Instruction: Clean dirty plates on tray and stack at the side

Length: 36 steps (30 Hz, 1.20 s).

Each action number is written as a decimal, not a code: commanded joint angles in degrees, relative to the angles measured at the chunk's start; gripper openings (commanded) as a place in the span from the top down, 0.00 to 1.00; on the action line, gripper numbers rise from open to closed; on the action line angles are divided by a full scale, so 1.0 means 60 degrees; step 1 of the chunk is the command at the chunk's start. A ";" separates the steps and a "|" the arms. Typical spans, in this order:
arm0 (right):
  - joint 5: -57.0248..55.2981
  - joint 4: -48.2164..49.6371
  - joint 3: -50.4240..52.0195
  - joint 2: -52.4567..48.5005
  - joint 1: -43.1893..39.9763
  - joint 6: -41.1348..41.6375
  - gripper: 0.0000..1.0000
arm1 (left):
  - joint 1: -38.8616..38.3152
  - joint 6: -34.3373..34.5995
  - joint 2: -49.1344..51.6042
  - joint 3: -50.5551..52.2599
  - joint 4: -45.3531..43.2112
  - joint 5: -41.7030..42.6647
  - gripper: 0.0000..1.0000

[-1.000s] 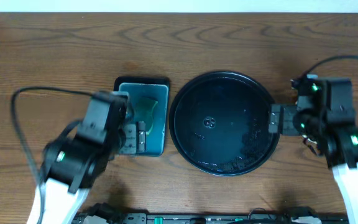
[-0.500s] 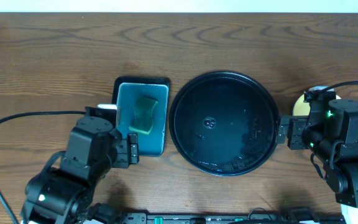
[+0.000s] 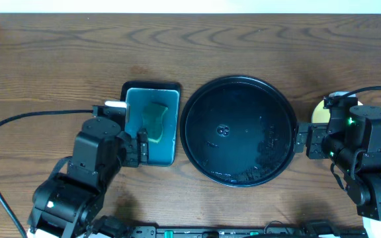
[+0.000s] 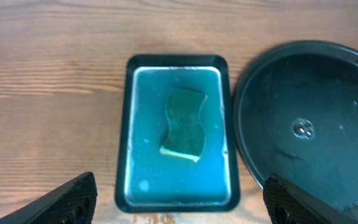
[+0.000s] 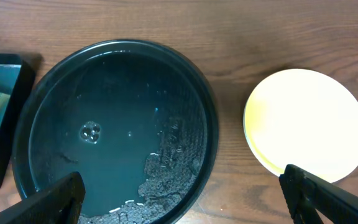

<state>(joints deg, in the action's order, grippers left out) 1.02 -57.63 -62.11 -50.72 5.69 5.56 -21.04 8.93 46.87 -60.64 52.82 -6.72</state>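
Our left hand [image 3: 142, 147] is wide open and holds nothing. It hangs at the lower left of the overhead view, just beside the teal tray [image 4: 143, 177] with the green sponge [image 4: 185, 123] lying in it. Our right hand [image 3: 304, 140] is wide open too, and empty. It sits by the right edge of the big black tray [image 3: 184, 132].

The black tray has no plates in it, only some water and foam. The plates [image 5: 306, 121] are off to the right on the counter [image 3: 58, 59], well clear of the tray. We can see just the yellow one on top, so we cannot tell how many lie under it.

We think the job is nearly done. A plate looks hard, light and smooth. It may be wet and slippery, and it could chip. We would pinch it at the rim.
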 commanded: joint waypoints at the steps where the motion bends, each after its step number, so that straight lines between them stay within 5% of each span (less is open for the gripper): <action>1: -0.0127 -0.0025 0.0069 0.0033 -0.0066 -0.0084 0.01 | 0.0379 -0.0310 -0.0004 0.0091 -0.0109 -0.0277 0.14; 36: -0.0127 -0.0084 0.0069 0.0033 -0.0066 -0.0084 0.01 | 0.1031 -0.0302 0.0040 0.0091 -0.0029 0.0007 0.13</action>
<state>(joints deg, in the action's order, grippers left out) 1.02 -58.04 -62.08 -50.72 5.69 5.56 -15.09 7.62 47.11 -60.64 52.51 -6.79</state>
